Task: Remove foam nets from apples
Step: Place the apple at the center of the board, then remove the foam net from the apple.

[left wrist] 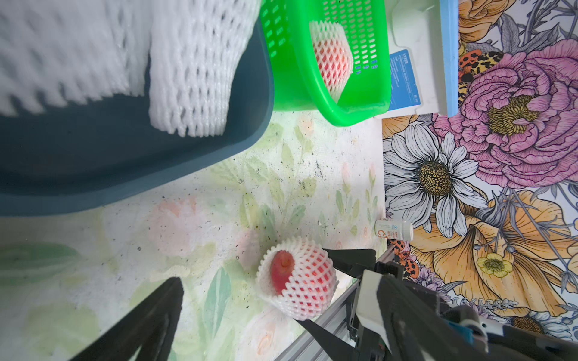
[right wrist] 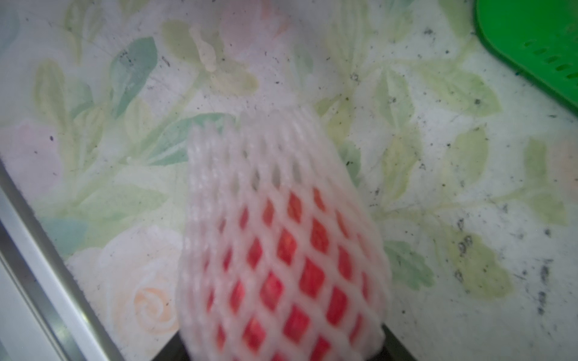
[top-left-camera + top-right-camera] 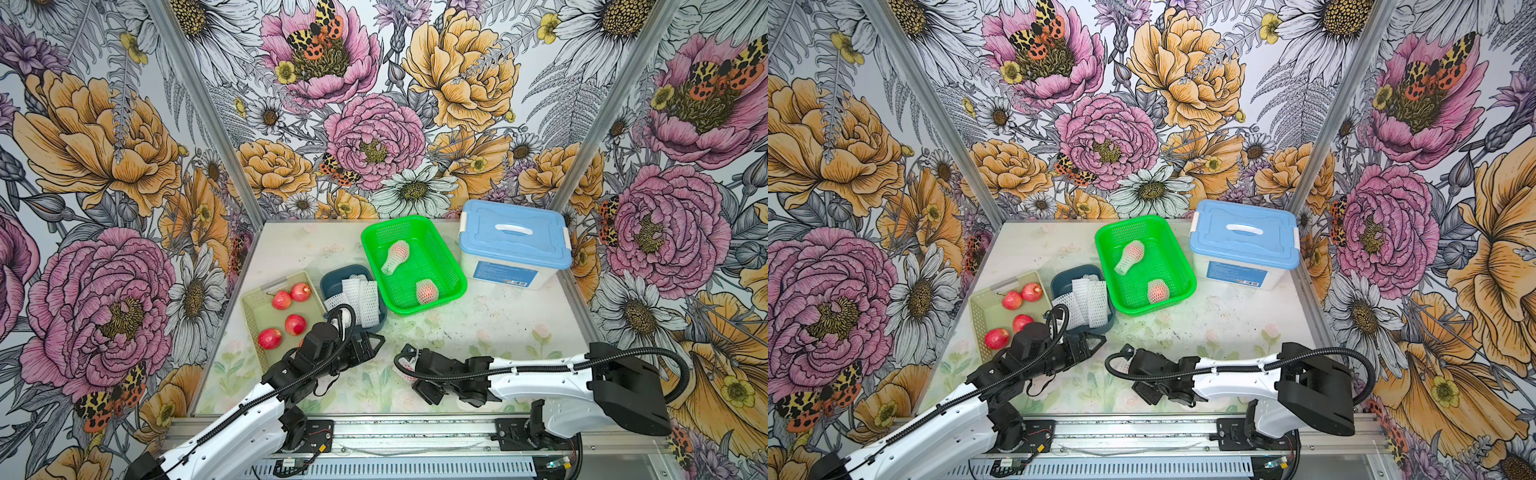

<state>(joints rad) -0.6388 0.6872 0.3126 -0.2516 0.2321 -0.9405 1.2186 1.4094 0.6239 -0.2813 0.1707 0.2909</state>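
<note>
Near the table's front middle, my right gripper [image 3: 409, 374] is closing on an apple in a white foam net [image 1: 308, 281]; its red skin [image 1: 281, 270] shows at the net's open end. The right wrist view is filled by this netted apple [image 2: 281, 250], blurred. My left gripper [image 3: 368, 349] stands wide open and empty just left of it, in front of the dark blue bin [image 3: 332, 278]. Two more netted apples [image 3: 397, 251] [image 3: 427, 291] lie in the green basket [image 3: 374, 245]. Several bare red apples [image 3: 281, 300] sit in the beige tray [image 3: 253, 316].
The blue bin holds a heap of empty foam nets [image 3: 359, 297]. A white box with a blue lid [image 3: 515, 245] stands at the back right. A small white bottle [image 1: 394, 230] lies by the wall. Floral walls close in the table on three sides.
</note>
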